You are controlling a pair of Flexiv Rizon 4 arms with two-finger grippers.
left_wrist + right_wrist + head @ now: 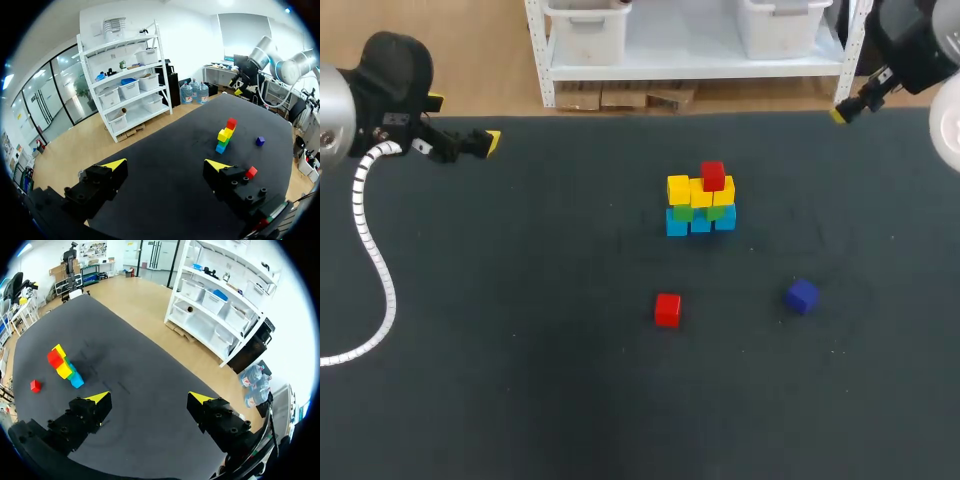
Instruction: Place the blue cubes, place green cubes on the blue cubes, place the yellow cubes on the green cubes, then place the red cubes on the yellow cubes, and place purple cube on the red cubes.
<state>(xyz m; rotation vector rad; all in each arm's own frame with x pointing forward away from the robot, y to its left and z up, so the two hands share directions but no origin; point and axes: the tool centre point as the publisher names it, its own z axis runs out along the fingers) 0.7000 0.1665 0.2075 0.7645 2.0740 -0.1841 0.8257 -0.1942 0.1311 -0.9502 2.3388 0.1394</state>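
Both spread empty: left tool (166, 165), right tool (149, 398); smooth boxy cube stack (700, 205) on matte table (520, 350)

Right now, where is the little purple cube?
In the head view, the small purple cube sits on the dark table, on my right side, right of the loose red cube and nearer than the colourful cube stack.

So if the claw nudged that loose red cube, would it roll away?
Probably not: the loose red cube has flat faces and rests flat on the table, so it should slide rather than roll. It looks rigid and small, so likely light. Its squared sides should suit a two-sided pinch.
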